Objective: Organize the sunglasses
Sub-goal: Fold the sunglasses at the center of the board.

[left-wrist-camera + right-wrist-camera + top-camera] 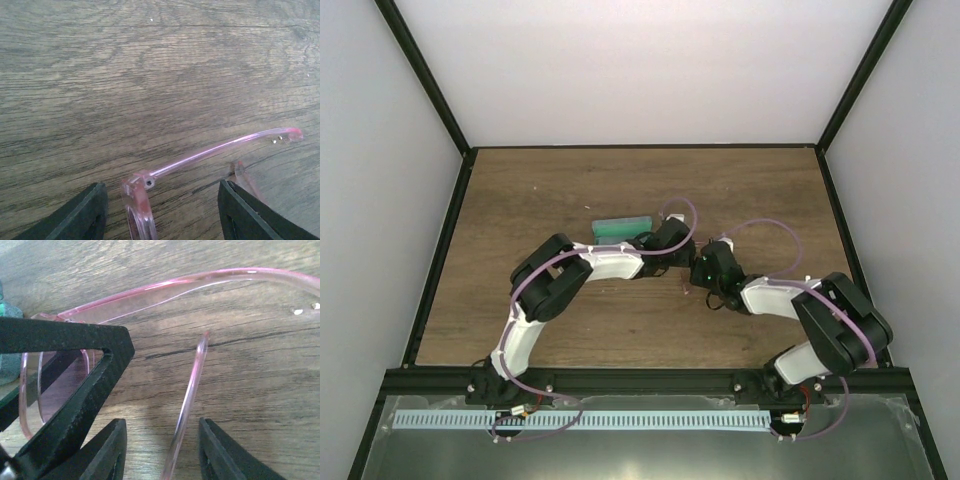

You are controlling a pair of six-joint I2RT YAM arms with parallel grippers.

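Pink see-through sunglasses (pixel 139 192) lie on the wooden table. In the left wrist view their hinge corner sits between the fingers of my left gripper (pixel 162 215), which is open and clear of it on both sides. One temple (pixel 225 145) runs off to the right. In the right wrist view the other temple (pixel 191 390) passes between the fingers of my right gripper (pixel 162 452), also open, with gaps either side. The lens (pixel 55 385) shows behind a black left-gripper finger (pixel 75 340). From above, both grippers (pixel 670 245) (pixel 705 270) meet mid-table and hide the glasses.
A green case (pixel 622 227) lies on the table (pixel 540 190) just behind the left gripper; its edge shows at the left of the right wrist view (pixel 4 310). Black frame rails border the table on all sides.
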